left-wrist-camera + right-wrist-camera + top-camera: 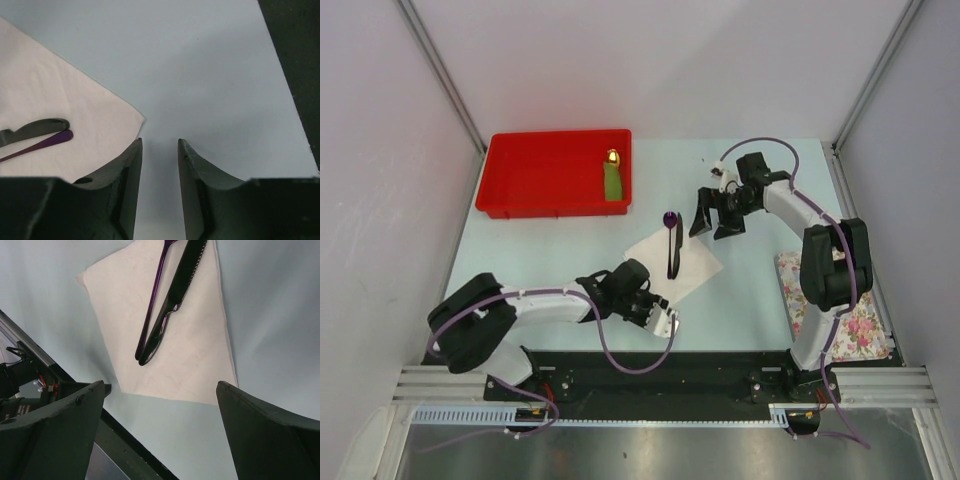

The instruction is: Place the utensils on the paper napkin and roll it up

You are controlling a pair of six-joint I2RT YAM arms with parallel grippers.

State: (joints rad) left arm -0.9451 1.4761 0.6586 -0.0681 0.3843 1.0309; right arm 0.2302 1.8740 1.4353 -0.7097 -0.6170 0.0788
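The white paper napkin (695, 265) (60, 100) (200, 355) lies flat at mid-table. On it rest the black knife (673, 257) (35, 129) (177, 290) and the dark-handled spoon (669, 222) (47, 141) (154, 300), side by side, with the spoon's purple bowl just past the napkin's far edge. My left gripper (665, 318) (160, 142) sits low at the napkin's near corner. Its jaws are partly apart and hold nothing. My right gripper (715, 220) (163, 385) hovers beside the napkin's far right, wide open and empty.
A red tray (520, 190) at the back left holds a green piece with a gold tip (613, 178). A flower-printed cloth (860, 325) lies at the right edge beside the right arm. The black base strip (660, 365) runs along the near edge.
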